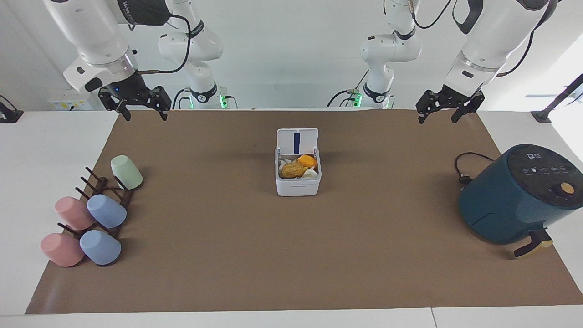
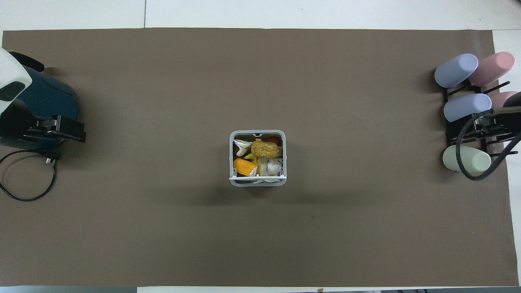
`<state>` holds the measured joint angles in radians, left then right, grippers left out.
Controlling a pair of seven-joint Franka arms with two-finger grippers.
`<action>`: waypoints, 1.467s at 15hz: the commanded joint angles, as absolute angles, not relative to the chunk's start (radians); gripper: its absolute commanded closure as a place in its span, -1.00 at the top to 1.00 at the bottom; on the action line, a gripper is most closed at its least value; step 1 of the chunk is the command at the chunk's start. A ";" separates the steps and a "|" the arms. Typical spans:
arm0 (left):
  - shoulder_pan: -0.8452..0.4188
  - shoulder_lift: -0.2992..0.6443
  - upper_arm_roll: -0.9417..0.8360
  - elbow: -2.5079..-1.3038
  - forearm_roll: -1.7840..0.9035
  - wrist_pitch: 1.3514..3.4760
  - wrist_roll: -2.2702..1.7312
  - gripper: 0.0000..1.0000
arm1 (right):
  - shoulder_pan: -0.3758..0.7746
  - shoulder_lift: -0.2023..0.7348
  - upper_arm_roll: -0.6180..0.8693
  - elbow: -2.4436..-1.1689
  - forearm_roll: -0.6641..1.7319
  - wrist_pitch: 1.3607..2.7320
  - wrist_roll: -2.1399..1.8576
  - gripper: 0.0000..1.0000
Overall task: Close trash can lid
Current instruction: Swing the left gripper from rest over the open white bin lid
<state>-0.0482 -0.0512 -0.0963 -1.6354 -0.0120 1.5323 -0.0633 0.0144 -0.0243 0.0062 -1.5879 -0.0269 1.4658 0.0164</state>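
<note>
The small white trash can (image 1: pixel 298 187) stands at the middle of the brown mat, filled with food scraps and crumpled paper. It also shows in the overhead view (image 2: pixel 257 132). Its lid (image 1: pixel 297 141) stands upright on the edge nearer to the robots, showing its dark blue strip. In the overhead view the lid (image 2: pixel 257 178) is seen edge on. My left gripper (image 1: pixel 445 111) is open and empty, raised at the left arm's end. My right gripper (image 1: pixel 140 108) is open and empty, raised at the right arm's end. Both are well apart from the can.
A dark-teal air fryer (image 1: pixel 519 196) with a black cord (image 1: pixel 469 166) stands at the left arm's end of the table. A dark rack with several pink, blue and green cups (image 1: pixel 107 212) lies at the right arm's end.
</note>
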 commanded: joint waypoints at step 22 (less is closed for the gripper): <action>-0.716 -0.048 -0.100 -1.941 -0.124 1.959 -0.662 -1.00 | 0.003 -0.031 0.012 -1.595 -0.018 1.466 0.025 1.00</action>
